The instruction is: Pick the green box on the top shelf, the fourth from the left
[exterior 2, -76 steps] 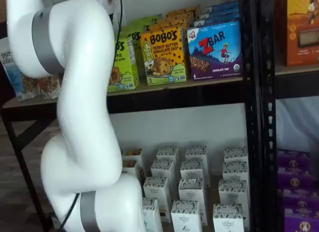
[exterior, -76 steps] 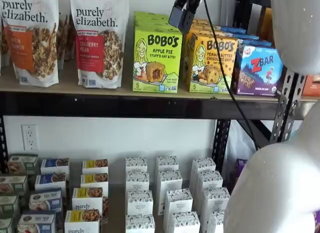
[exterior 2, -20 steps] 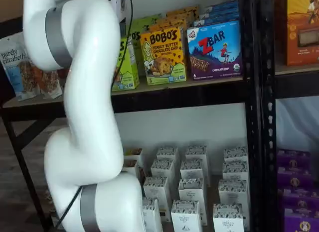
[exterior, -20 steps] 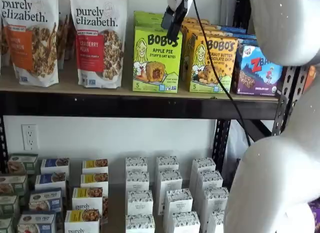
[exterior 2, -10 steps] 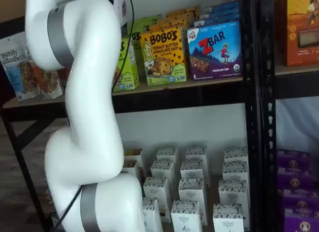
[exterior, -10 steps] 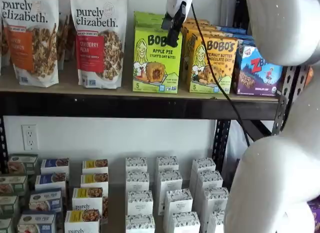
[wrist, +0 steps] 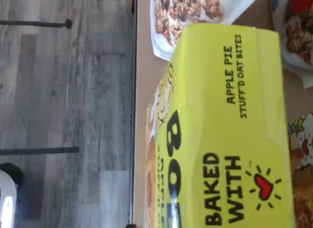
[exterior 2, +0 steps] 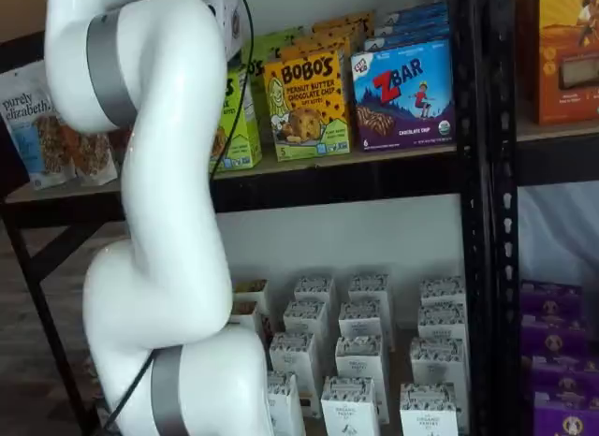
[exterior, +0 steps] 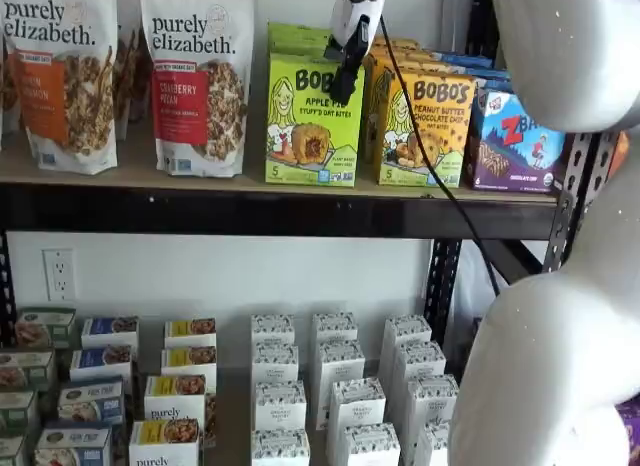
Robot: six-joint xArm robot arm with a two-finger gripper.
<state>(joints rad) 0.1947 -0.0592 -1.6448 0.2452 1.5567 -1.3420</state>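
Gripper is hanging over the green box's top front edge, finger state unclear; carton is looking light and crushable, so I'd be pinching its narrow sides.

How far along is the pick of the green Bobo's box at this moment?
Done: the gripper has been brought to the green box; its black fingers hang in front of the box's upper right corner.

In hand: lining up. The wrist view shows the carton's top close below.

Left: closing on the box and lifting it off the top shelf, where it stands upright. Finger gap unclear.
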